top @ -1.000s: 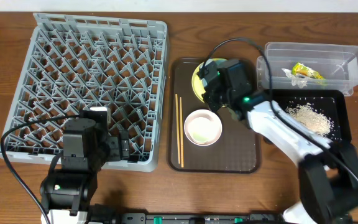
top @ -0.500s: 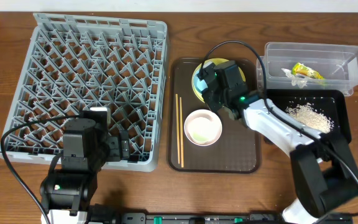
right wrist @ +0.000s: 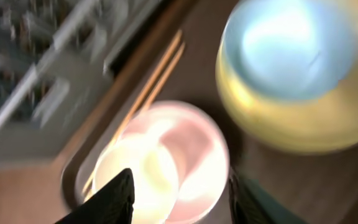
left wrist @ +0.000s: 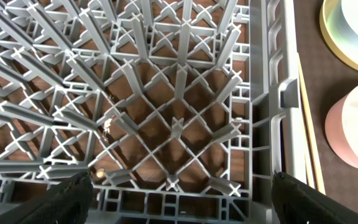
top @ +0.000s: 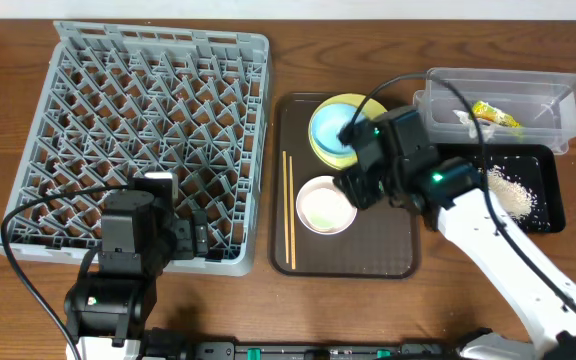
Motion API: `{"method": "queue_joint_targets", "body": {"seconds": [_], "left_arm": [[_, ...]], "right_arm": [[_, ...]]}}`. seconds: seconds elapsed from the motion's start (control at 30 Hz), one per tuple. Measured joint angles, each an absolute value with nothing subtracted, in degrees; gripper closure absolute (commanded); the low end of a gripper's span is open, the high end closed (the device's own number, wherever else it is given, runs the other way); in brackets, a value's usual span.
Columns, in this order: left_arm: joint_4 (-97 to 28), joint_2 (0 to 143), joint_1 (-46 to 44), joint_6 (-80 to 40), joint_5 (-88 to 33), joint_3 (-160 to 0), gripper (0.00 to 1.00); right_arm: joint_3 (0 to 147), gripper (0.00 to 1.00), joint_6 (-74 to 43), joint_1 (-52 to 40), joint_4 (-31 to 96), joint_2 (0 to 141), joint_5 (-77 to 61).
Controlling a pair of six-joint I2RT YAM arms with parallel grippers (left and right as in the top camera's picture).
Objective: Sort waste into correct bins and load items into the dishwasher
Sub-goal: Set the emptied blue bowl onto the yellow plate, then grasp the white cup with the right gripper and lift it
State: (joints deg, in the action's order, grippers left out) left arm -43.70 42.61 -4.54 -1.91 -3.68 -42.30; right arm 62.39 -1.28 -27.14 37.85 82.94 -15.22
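1. Over the brown tray (top: 388,255), the right arm stretches in from the lower right. The right gripper (right wrist: 182,196) hangs spread wide and empty above the pinkish-white bowl (top: 326,205).
2. Behind that bowl, the light blue bowl (top: 333,128) sits on the yellow plate (right wrist: 281,132). The chopsticks (top: 289,210) lie along the tray's left side.
3. At the near edge of the grey dish rack (top: 148,100), the left arm sits folded. The left gripper (left wrist: 179,196) is wide open and empty above the pegs.

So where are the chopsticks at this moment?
Overhead view: the chopsticks lie lengthwise along the brown tray's left edge, between the grey dish rack and the pinkish-white bowl.
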Motion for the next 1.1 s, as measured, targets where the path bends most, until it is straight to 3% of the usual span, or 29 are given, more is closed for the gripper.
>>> {"method": "queue_joint_targets", "body": {"seconds": [0.23, 0.4, 0.63, 1.1], "left_arm": [[-43.7, 42.6, -4.5, -1.9, -3.7, -42.3, 0.08], [-43.7, 42.6, -4.5, -1.9, -3.7, -42.3, 0.08], [-43.8, 42.6, -4.5, -1.9, -3.7, -42.3, 0.08], [-38.9, 42.7, -4.5, -4.0, -8.9, -42.3, 0.08]], "right_arm": [[62.1, 0.62, -4.2, -27.1, 41.1, 89.1, -17.4], [62.0, 0.81, -6.1, -27.1, 40.9, 93.7, -18.0], [61.7, 0.99, -8.7, -27.1, 39.2, 97.2, -18.1], [66.8, 0.99, -11.1, -17.4, 39.0, 85.6, -21.9]]}}
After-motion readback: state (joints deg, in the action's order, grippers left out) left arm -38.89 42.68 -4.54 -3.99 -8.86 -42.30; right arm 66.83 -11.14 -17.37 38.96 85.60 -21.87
